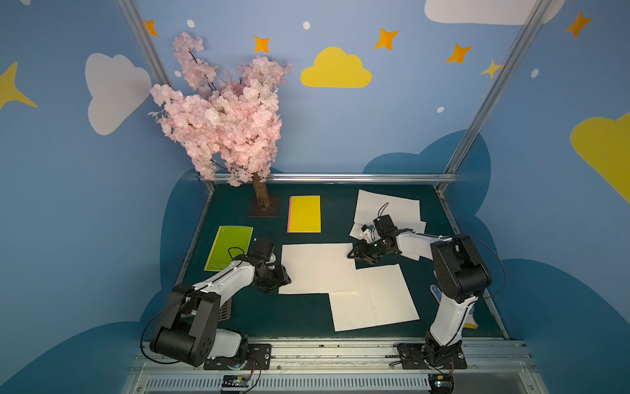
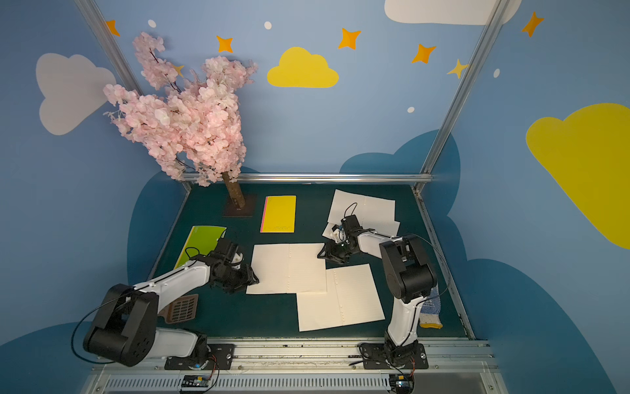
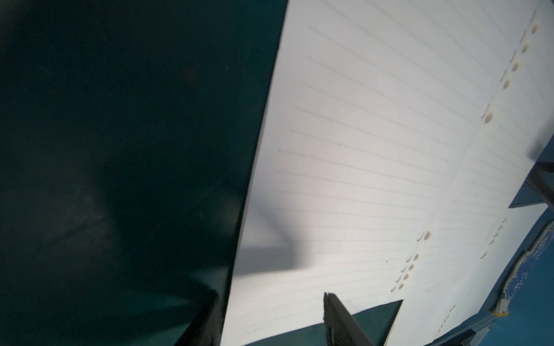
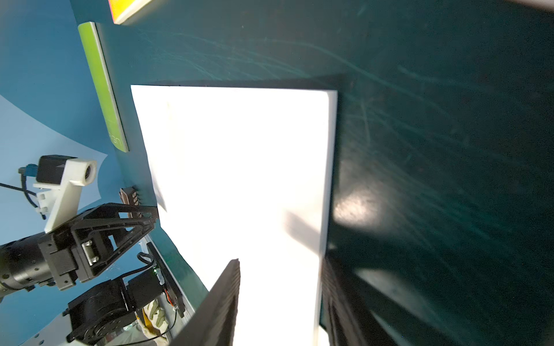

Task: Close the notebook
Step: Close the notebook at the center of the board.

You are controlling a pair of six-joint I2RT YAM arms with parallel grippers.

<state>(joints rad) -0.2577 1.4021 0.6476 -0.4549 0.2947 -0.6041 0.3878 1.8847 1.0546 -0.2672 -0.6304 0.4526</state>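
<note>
Your notebook (image 1: 318,267) lies open and flat at the middle of the surface (image 1: 293,314). Its lined pages face up and the punched spine runs front to back. It is not yet closed.

The left end effector (image 1: 287,280) sits low at the notebook's left edge. In the left wrist view its jaws stand apart and straddle that edge (image 3: 271,295), one finger over the page and one over the mat. It is open and holds nothing. My reading is that it is placed to get under the left leaf.

The right end effector (image 1: 351,254) sits at the far right corner. It is likewise open, with its jaws apart across the right edge (image 4: 280,262). It is probably there to steady that side.

Note that a second open notebook (image 1: 373,296) overlaps the near right corner. A fold towards that side could catch it.

A third open notebook (image 1: 388,208) lies at the rear right. A yellow notebook (image 1: 304,214) and a green notebook (image 1: 228,247) lie shut and well apart.

An artificial blossom tree (image 1: 225,112) stands at the rear left. A glove (image 2: 431,312) lies by the right arm's base. The walls are blue, painted with clouds and stars.
</note>
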